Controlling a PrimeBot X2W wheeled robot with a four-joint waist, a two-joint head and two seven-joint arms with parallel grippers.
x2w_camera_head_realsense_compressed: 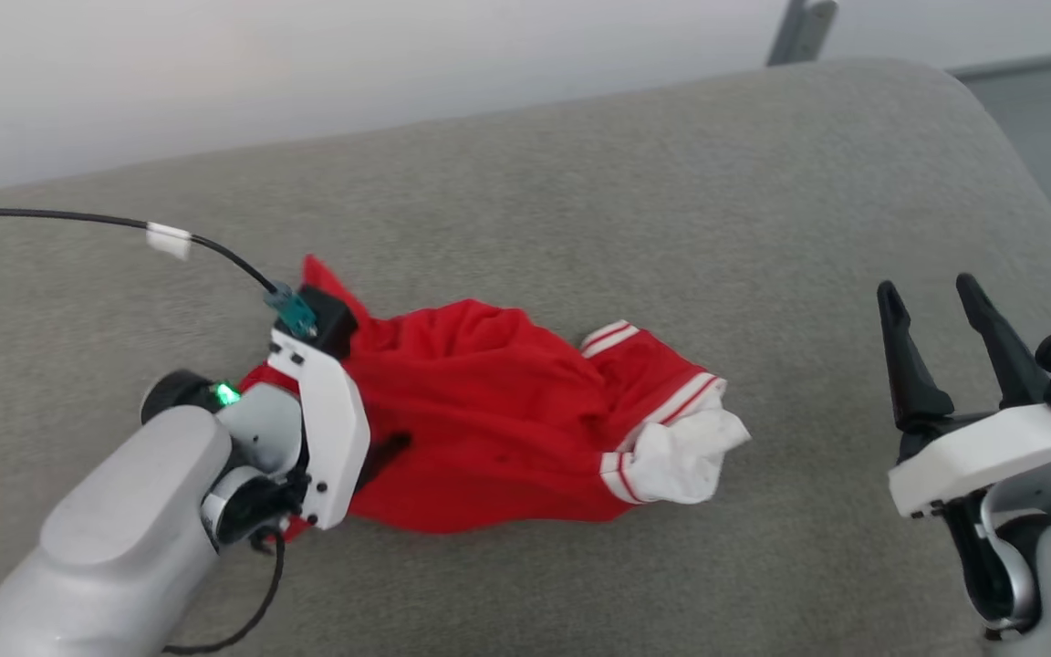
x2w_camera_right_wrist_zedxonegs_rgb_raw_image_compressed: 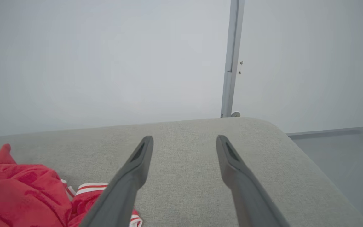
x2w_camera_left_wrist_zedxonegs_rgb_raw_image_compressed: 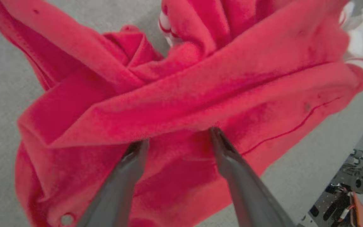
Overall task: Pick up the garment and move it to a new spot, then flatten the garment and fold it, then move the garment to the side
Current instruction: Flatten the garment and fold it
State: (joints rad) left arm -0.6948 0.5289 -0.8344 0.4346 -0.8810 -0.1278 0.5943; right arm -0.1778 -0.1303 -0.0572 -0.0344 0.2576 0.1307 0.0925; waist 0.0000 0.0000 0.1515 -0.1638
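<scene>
The garment (x2w_camera_head_realsense_compressed: pixel 507 420) lies in a crumpled heap on the grey upholstered cushion (x2w_camera_head_realsense_compressed: pixel 580 182), left of the middle and well clear of both the far edge and the rounded far-right corner. It is mostly bunched red cloth, with one white sleeve (x2w_camera_head_realsense_compressed: pixel 681 456) and its striped trim poking out at the end nearer the right edge. No lettering is visible from where the folds sit. The left gripper (x2w_camera_left_wrist_zedxonegs_rgb_raw_image_compressed: pixel 176 138) is above the left end of the heap. Its fingers stand wide apart with their tips over the red cloth, and nothing is pinched between them yet. The right gripper (x2w_camera_head_realsense_compressed: pixel 927 301) hangs above bare cushion near the right edge, well apart from the cloth. Its fingers are also spread wide and empty, pointing toward the far edge. As for the job, I would say it is at or near its start. Nothing is flattened, there is no fold worth the name, and no tidy bundle has been set aside. Whether this spot is the new one or the old one I cannot tell from the heap alone. The lift looks like the step in hand, which leaves the spreading out, the folding and the final shift to the side.
</scene>
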